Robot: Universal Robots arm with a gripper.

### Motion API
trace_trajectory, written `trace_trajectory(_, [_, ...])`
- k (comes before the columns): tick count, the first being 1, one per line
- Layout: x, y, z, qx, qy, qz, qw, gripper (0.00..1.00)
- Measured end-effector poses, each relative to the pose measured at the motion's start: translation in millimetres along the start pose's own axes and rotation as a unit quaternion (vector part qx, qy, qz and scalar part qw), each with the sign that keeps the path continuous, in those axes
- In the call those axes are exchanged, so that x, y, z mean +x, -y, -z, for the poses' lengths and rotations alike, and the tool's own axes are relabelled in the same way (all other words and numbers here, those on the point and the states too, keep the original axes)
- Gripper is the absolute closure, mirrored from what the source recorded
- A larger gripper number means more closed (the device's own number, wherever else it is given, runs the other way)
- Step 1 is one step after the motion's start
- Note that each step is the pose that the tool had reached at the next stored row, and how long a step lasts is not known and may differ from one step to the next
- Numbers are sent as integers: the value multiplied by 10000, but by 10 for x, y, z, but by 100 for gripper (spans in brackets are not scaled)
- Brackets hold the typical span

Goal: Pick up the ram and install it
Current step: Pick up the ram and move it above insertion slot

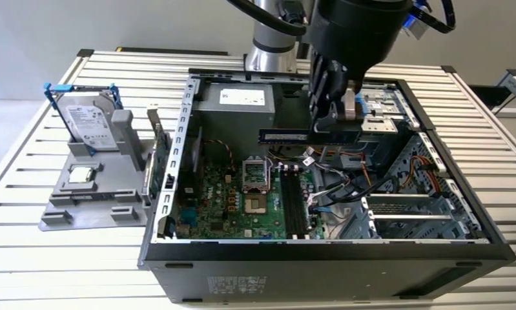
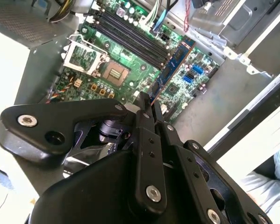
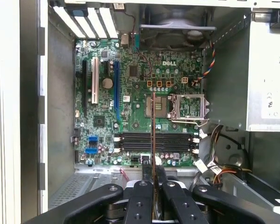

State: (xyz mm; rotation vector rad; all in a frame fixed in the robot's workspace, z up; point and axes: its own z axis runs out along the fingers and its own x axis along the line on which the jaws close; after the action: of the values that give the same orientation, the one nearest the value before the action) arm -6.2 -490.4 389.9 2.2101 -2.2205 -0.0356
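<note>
My gripper (image 1: 330, 126) hangs over the open computer case (image 1: 167, 213), shut on the middle of the ram (image 1: 283, 136). The ram is a long dark blue-green stick held level above the motherboard (image 1: 232, 200), and it runs from left to right in the exterior view. In the second wrist view the ram (image 2: 175, 63) sticks out from between the fingertips (image 2: 142, 112) above the board. In the first wrist view it shows edge-on as a thin line (image 3: 153, 135) that crosses the black memory slots (image 3: 130, 141). Those slots (image 1: 294, 200) lie below it on the board.
The open CPU socket (image 1: 256, 174) sits beside the slots. Loose cables (image 1: 348, 187) and drive cages (image 1: 422, 206) fill the case's right side, with the power supply (image 1: 240, 103) at the back. Outside the case, a grey stand (image 1: 90, 200) holds a hard drive (image 1: 90, 126) and a green card (image 1: 160, 161).
</note>
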Motion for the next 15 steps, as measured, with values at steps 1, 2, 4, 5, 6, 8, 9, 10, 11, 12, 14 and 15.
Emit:
trace_trajectory(1, [0, 12, 0, 0, 0, 0, 10000, 100])
trace_trajectory(2, [0, 24, 0, 0, 0, 0, 10000, 100])
trace_trajectory(4, [0, 50, 1, 0, 0, 0, 10000, 100])
trace_trajectory(5, [-1, 62, 1, 0, 0, 0, 10000, 100])
trace_trajectory(6, [-1, 75, 1, 0, 0, 0, 10000, 100])
trace_trajectory(8, [-1, 99, 2, 0, 0, 0, 10000, 100])
trace_trajectory(9, [-1, 112, 2, 0, 0, 0, 10000, 100])
trace_trajectory(10, [-1, 125, 3, 0, -1, 0, 10000, 100])
trace_trajectory(11, [-1, 137, 3, 0, -1, 0, 10000, 100])
trace_trajectory(12, [-1, 149, 4, 0, 0, 0, 10000, 100])
trace_trajectory(14, [-1, 174, 4, 0, 0, 0, 10000, 100])
trace_trajectory(15, [-1, 186, 4, 0, 0, 0, 10000, 100])
